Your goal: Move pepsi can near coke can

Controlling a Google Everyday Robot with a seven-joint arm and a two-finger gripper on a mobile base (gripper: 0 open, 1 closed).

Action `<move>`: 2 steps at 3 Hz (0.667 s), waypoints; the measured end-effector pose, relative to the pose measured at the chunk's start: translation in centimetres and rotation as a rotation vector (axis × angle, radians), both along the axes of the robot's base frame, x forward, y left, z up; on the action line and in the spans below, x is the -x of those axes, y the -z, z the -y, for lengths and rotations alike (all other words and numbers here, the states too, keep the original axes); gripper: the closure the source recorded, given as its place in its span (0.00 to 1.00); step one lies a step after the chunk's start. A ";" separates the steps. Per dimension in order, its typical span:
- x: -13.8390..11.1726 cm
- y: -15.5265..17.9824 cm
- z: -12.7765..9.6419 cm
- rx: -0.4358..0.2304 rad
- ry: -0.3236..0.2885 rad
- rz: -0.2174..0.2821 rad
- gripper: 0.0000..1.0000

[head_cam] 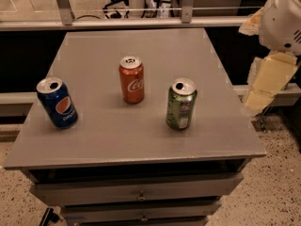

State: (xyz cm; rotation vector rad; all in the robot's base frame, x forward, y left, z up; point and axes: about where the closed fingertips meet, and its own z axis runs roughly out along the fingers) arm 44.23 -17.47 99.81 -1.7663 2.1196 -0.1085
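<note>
Off the table's (141, 145) right edge, gripper (269, 80); fully open. Far left, past coke can (131, 81): pepsi can (58, 103), upright.

Bare worktop (141, 142) separates pepsi can (57, 102), left, from coke can (131, 79); green can (181, 103) stands between both and the gripper (256, 95) beyond the right edge.

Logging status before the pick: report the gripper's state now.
Gripper: beyond the right edge of the table, far from the pepsi can; fully open.
</note>
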 end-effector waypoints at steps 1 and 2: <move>-0.3 -1.5 -3.5 -0.004 -0.052 0.027 0.00; -0.4 -2.8 -7.8 -0.001 -0.112 0.052 0.00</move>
